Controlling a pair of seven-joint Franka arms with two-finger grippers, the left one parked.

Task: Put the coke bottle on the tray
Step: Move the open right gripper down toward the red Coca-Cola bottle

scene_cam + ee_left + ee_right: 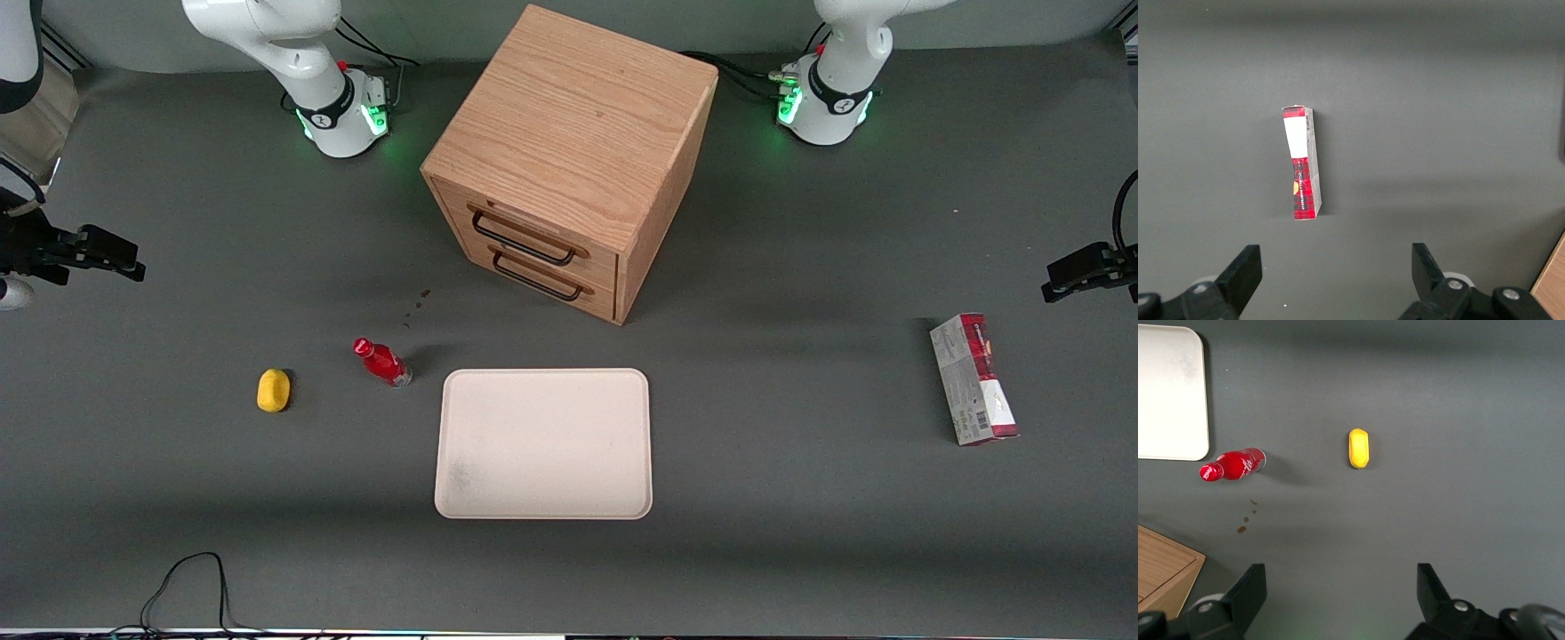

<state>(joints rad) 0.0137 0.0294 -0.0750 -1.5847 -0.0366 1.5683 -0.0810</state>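
Observation:
The coke bottle, small and red with a red cap and a clear base, appears to stand upright on the grey table between the yellow lump and the tray, close to the tray's corner. It also shows in the right wrist view. The tray is pale beige-pink, flat and bare, nearer to the front camera than the cabinet; two corners of it show in the right wrist view. My right gripper hovers at the working arm's end of the table, well apart from the bottle. It is open and empty.
A yellow oval lump lies beside the bottle. A wooden drawer cabinet with both drawers shut stands mid-table. A red-and-grey carton lies toward the parked arm's end. Small brown spots mark the table near the bottle.

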